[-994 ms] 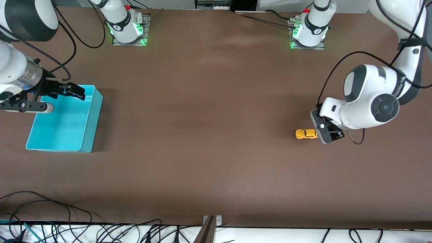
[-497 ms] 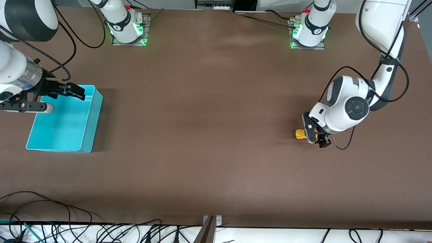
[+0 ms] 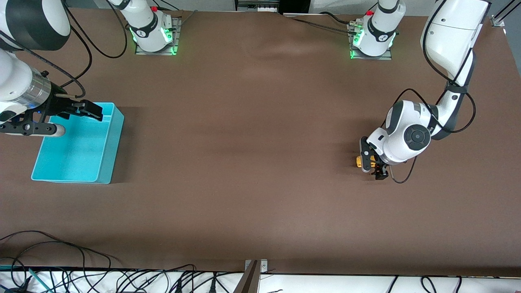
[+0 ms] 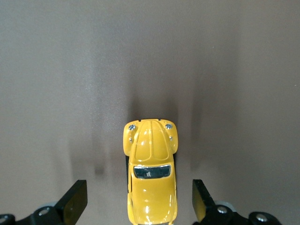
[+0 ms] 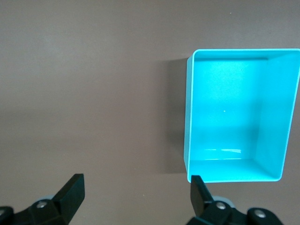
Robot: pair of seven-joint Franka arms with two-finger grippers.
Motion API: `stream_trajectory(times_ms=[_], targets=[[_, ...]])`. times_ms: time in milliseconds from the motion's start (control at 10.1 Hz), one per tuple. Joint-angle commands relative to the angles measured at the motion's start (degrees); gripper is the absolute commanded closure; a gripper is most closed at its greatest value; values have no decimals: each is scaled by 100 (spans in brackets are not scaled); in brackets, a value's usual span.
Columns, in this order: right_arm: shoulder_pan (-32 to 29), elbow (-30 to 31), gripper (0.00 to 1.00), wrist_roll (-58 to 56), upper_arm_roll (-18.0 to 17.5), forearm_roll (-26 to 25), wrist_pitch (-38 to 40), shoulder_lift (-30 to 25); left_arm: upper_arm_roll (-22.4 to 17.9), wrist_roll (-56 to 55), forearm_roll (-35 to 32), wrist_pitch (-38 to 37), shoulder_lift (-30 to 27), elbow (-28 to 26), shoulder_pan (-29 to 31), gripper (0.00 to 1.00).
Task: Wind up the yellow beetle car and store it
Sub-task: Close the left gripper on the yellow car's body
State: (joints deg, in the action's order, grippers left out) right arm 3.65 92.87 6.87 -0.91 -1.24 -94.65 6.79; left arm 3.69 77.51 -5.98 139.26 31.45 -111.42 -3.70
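— Yellow beetle car (image 4: pixel 151 180) sits on the brown table (image 3: pixel 252 162) toward the left arm's end, between the spread fingers of the left gripper (image 3: pixel 373 166), untouched.

— How should it handle?

— Probably light, hard and glossy, so slippery; the flat flanks look best. The right gripper (image 3: pixel 90 110) waits, fingers parted, over the blue bin (image 3: pixel 106 162).
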Motion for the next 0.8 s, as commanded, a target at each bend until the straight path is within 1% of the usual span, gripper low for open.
stream_trajectory(times_ms=[0,99,199,298,398,497,696], targets=[[-31,-155,0,-19,-6,80,113,59,18,89,-70,119,-34,-186,44,44],[-31,-155,0,-19,-6,80,113,50,18,80,-61,110,-34,-213,53,68],[-31,-155,0,-19,-6,80,113,50,18,80,-61,110,-34,-213,45,81],[-31,-155,0,-1,-6,80,113,50,18,89,-61,102,-34,-213,53,90],[-31,-155,0,-1,-6,80,113,50,18,89,-61,75,-34,-213,53,95],[-31,-155,0,-1,-6,80,113,50,18,89,-61,75,-34,-213,53,96],[-31,-155,0,-1,-6,80,113,50,18,98,-61,75,-25,-213,53,96]])
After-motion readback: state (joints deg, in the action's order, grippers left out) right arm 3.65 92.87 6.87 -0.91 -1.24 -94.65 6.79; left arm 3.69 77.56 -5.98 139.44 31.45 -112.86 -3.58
